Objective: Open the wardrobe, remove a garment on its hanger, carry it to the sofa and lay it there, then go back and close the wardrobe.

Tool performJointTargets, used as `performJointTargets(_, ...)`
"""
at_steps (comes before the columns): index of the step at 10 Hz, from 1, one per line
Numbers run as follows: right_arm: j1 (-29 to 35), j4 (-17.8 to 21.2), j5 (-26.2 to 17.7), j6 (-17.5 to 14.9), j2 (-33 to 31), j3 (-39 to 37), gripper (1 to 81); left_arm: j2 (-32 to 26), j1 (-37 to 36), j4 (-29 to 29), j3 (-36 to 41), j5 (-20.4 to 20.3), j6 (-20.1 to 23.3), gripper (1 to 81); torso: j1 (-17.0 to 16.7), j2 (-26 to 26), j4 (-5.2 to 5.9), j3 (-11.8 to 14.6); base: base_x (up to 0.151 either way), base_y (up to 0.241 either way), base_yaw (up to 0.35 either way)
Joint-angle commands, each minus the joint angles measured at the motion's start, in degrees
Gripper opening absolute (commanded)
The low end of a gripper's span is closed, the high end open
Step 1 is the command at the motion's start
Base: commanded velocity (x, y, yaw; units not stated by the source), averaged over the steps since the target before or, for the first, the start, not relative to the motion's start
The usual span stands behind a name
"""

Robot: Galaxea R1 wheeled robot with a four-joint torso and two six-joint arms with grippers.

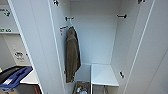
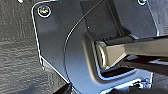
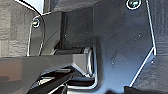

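The wardrobe (image 1: 97, 37) stands open right in front of me in the head view. Its left door (image 1: 35, 45) and right door (image 1: 150, 55) are both swung wide. The inside is white, with a black hook (image 1: 121, 16) on the right wall. An olive-brown jacket (image 1: 72, 57) hangs from a hook (image 1: 68, 18) on the left inner wall and reaches down almost to the wardrobe floor. In both wrist views I see dark robot parts over dark grey carpet (image 2: 17, 57).
A low white shelf block (image 1: 103, 75) fills the lower right of the wardrobe. A small bin of colourful items (image 1: 81, 88) sits on the wardrobe floor beside it. A blue cloth-like thing (image 1: 15, 77) lies on a white surface left of the left door.
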Motion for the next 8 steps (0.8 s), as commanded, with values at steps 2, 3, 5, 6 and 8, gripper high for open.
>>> performJointTargets(2,1.10,-0.66,-2.66,-0.33,-2.00,3.23,81.1,-3.81,-1.81,-0.61,6.59,3.44,0.29,81.1,0.00,0.00,0.00,0.00,0.000,0.000,0.000)
performJointTargets(3,1.01,-0.58,-2.66,-0.33,-4.90,6.84,81.1,-8.28,-1.72,-1.05,12.98,3.27,0.29,81.1,0.00,0.00,0.00,0.00,0.000,0.000,0.000)
performJointTargets(5,1.10,-0.31,-2.57,-0.16,-13.05,17.61,81.1,-18.54,-1.72,-1.40,25.88,0.13,-0.23,81.1,0.00,0.00,0.00,0.00,0.000,0.000,0.000)
performJointTargets(6,1.27,-0.05,-1.01,-0.07,-19.00,24.89,81.1,-24.06,-1.80,-1.40,31.58,-2.67,-0.42,81.1,0.00,0.00,0.00,0.00,0.000,0.000,0.000)
performJointTargets(8,2.76,-0.05,1.99,0.37,-27.74,32.50,81.1,-32.55,-2.33,-2.28,38.76,-6.93,-2.70,81.1,0.00,0.00,0.00,0.00,0.000,0.000,0.000)
